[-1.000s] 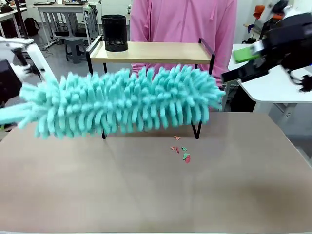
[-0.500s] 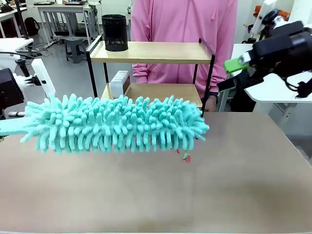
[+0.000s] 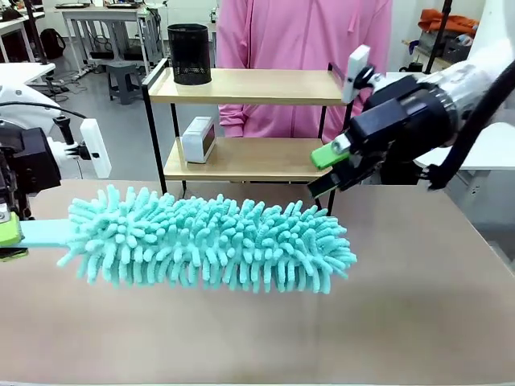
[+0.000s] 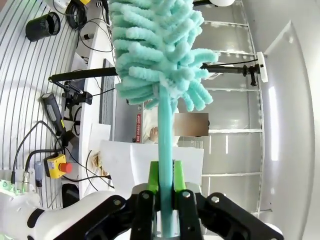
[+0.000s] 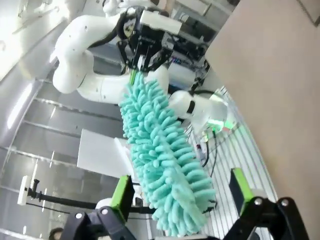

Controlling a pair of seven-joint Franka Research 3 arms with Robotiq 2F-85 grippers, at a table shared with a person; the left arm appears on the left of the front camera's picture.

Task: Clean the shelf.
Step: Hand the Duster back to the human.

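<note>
My left pincer [image 3: 10, 235] was clamped tight on the teal duster [image 3: 209, 239], held in front of the shelf [image 3: 249, 87]. My right pincer [image 3: 328, 170], jaws wide and empty, hung beside the shelf's lower board. Swinging the duster in carelessly could knock the white box [image 3: 197, 139] off that board, I judged.

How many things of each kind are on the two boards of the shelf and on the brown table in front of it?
Black mesh cup on the top board of the shelf: 1
Small white box on the lower board: 1
Turquoise duster low over the brown table, handle in the left gripper: 1
Total: 3, plus a few small red and green scraps on the table, hidden behind the duster
</note>
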